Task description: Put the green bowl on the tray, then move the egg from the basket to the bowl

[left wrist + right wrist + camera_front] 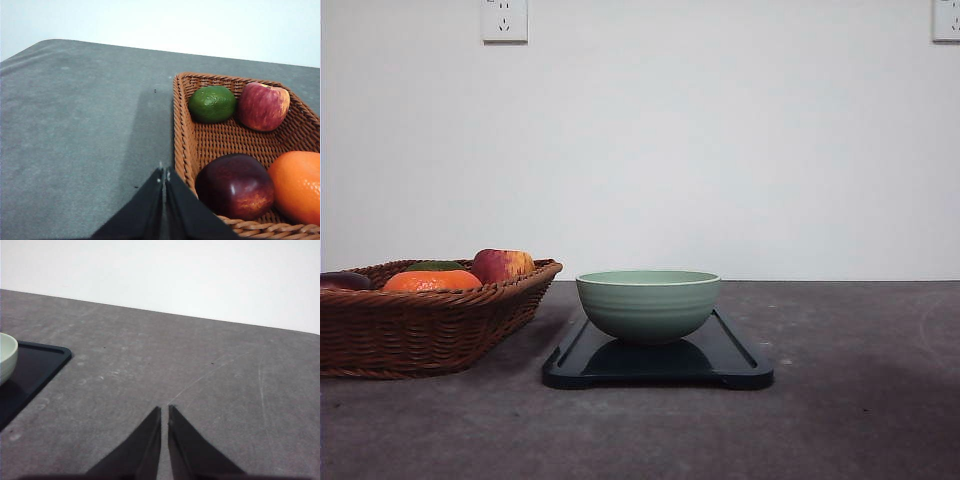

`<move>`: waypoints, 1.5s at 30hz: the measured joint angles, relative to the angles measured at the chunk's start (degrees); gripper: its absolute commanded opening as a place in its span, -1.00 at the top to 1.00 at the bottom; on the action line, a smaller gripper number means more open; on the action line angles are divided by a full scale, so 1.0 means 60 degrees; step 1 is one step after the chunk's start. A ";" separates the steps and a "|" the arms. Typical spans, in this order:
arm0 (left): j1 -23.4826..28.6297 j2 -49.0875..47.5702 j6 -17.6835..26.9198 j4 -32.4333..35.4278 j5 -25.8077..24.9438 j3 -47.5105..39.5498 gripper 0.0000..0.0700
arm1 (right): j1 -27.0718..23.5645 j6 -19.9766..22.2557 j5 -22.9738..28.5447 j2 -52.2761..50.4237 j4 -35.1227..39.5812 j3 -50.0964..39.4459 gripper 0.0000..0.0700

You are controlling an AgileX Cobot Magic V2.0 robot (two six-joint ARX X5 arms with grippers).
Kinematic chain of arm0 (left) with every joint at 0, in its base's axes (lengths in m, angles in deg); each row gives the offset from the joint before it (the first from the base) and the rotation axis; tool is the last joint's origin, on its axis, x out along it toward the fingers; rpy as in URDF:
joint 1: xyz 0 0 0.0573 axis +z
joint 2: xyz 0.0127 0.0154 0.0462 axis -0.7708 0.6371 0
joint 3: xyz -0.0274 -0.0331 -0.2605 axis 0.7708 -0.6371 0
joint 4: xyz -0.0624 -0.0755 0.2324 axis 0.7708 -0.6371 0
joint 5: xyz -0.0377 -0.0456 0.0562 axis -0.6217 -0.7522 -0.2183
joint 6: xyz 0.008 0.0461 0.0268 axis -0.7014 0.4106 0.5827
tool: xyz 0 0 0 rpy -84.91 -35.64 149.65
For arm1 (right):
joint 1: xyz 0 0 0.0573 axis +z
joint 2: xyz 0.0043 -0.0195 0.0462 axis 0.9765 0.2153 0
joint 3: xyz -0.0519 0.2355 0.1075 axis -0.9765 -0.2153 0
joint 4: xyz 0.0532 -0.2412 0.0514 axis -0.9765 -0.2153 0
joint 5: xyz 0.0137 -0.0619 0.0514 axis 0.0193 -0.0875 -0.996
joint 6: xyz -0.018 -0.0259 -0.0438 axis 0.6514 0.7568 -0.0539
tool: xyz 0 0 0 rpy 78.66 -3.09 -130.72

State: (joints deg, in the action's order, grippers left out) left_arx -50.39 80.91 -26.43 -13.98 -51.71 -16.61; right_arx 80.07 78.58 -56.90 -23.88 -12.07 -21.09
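Note:
The pale green bowl (648,303) stands upright on the dark tray (740,362) in the middle of the table. To its left sits the brown wicker basket (420,325) holding fruit. The egg is hidden from me. In the left wrist view my left gripper (164,174) is shut and empty, hovering just outside the basket's (181,130) near wall. In the right wrist view my right gripper (165,410) is shut with nothing in it, over bare table to the right of the tray (30,375) and the bowl (6,357).
Inside the basket lie a green citrus (212,103), a red-yellow apple (263,106), a dark red apple (235,186) and an orange tangerine (297,185). A white wall rises behind the grey table (860,420).

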 measured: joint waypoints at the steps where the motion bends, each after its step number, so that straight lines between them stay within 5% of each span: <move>1: 0.0000 0.0000 0.0000 0.0000 0.0000 0.0000 1.00 | 0.0000 0.0001 0.0000 0.0000 0.0000 0.0000 0.95; 45: 0.0000 -0.0003 0.0000 0.0000 -0.0003 0.0000 1.00 | 0.0000 0.0004 0.0000 0.0000 0.0003 0.0000 0.95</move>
State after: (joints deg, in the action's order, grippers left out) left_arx -50.39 80.89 -26.43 -13.98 -51.73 -16.61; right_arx 80.07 78.61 -56.90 -23.88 -12.05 -21.09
